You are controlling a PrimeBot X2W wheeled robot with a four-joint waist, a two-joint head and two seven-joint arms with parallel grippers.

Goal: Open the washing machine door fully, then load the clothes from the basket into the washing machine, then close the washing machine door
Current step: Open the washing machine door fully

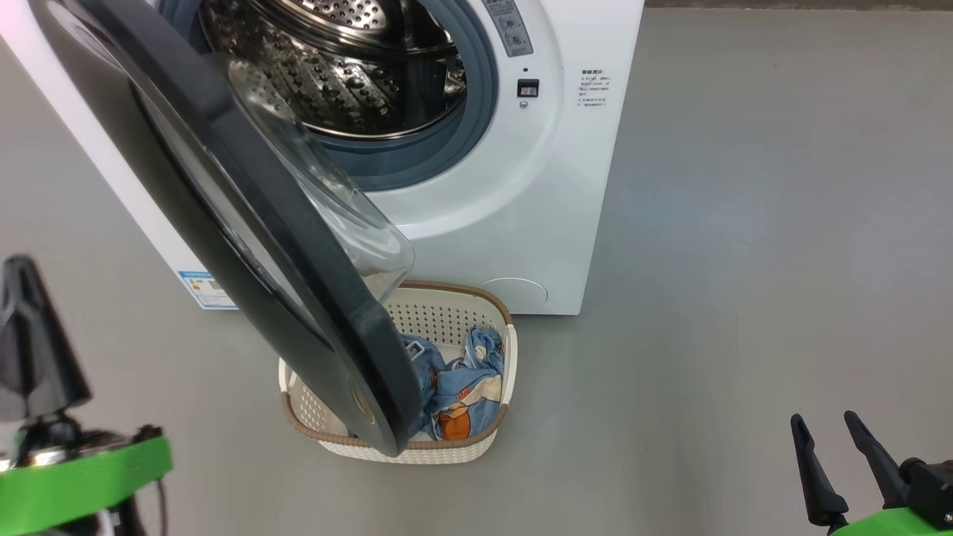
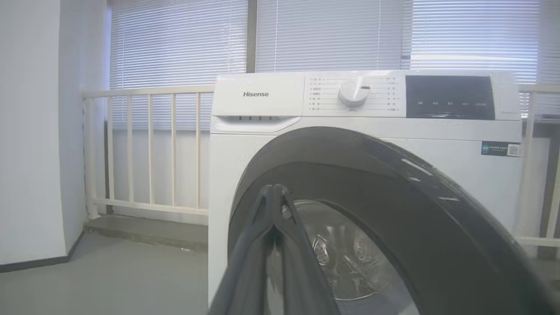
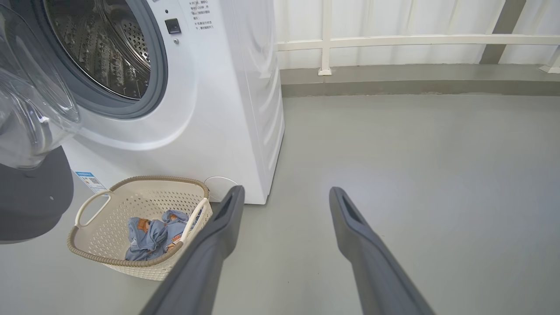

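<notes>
The washing machine (image 1: 521, 208) stands with its door (image 1: 305, 283) swung partway out, so the black rim hangs over the basket (image 1: 447, 316). Its steel drum (image 1: 350, 67) is exposed. Light-blue clothes (image 1: 461, 387) lie in the cream basket on the floor, right in front of the machine. At the lower left my left gripper (image 1: 18, 264) is shut on nothing, left of the door. In the left wrist view its closed fingers (image 2: 273, 189) point at the door's black rim (image 2: 415, 197). My right gripper (image 1: 826, 439) is open, low on the right. The right wrist view shows this gripper (image 3: 284, 194) beside the basket (image 3: 144, 178) and clothes (image 3: 151, 232).
Grey floor (image 1: 744, 260) stretches wide to the right of the machine. A white railing (image 3: 393, 40) on a low kerb runs behind it, with window blinds (image 2: 175, 43) above. A white wall (image 2: 30, 131) closes off the left side.
</notes>
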